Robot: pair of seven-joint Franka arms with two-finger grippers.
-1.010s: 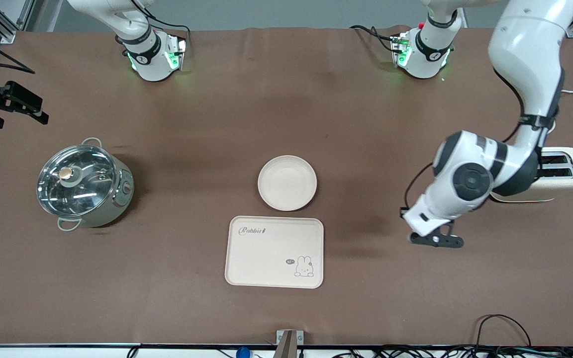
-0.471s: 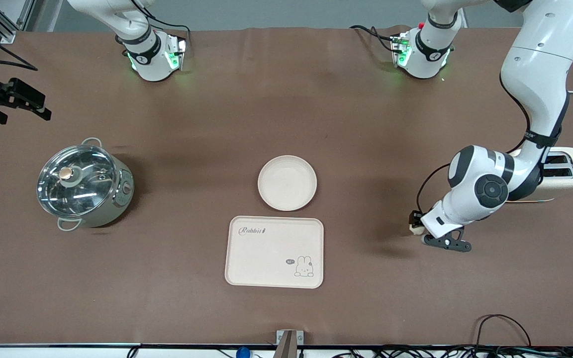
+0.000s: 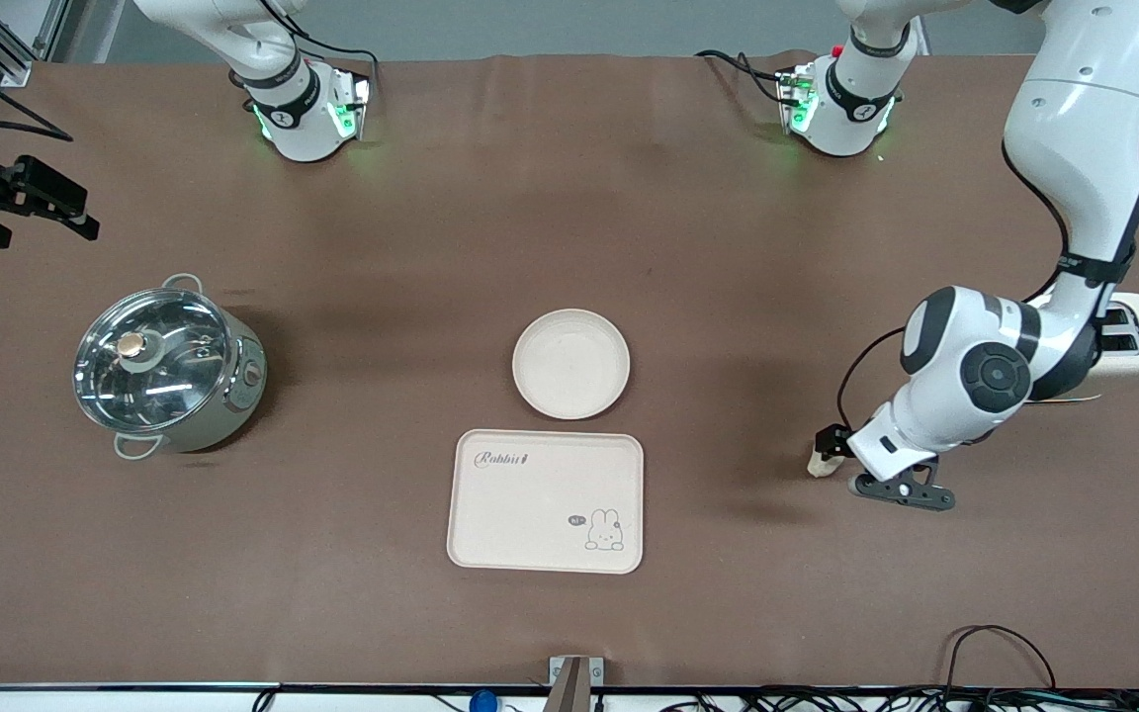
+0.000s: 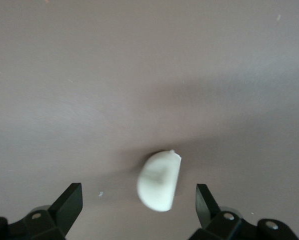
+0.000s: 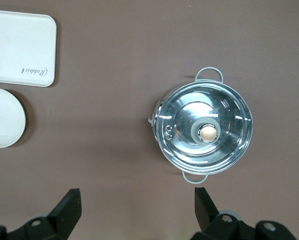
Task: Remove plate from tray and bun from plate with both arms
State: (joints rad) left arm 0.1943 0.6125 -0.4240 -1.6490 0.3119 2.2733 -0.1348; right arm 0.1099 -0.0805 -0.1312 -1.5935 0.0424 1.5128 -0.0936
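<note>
The bun (image 4: 159,181), a small pale half-round lump, lies on the brown table between the fingers of my left gripper (image 4: 138,200), which stands open and touches it on neither side. In the front view the bun (image 3: 820,464) lies toward the left arm's end of the table, with the left gripper (image 3: 830,447) low over it. The round cream plate (image 3: 570,363) sits mid-table, just farther from the camera than the rabbit tray (image 3: 546,500), and it shows again in the right wrist view (image 5: 2,125). My right gripper (image 3: 31,203) hangs open and empty in the air at the right arm's end of the table (image 5: 137,200).
A steel pot with a glass lid (image 3: 166,369) stands toward the right arm's end (image 5: 204,131). A cream toaster (image 3: 1138,341) sits by the left arm's elbow. Cables run along the front edge.
The left gripper has opened and let go of the bun, which now lies on the table. The left arm has shifted toward its own end of the table. The right arm has barely moved.
</note>
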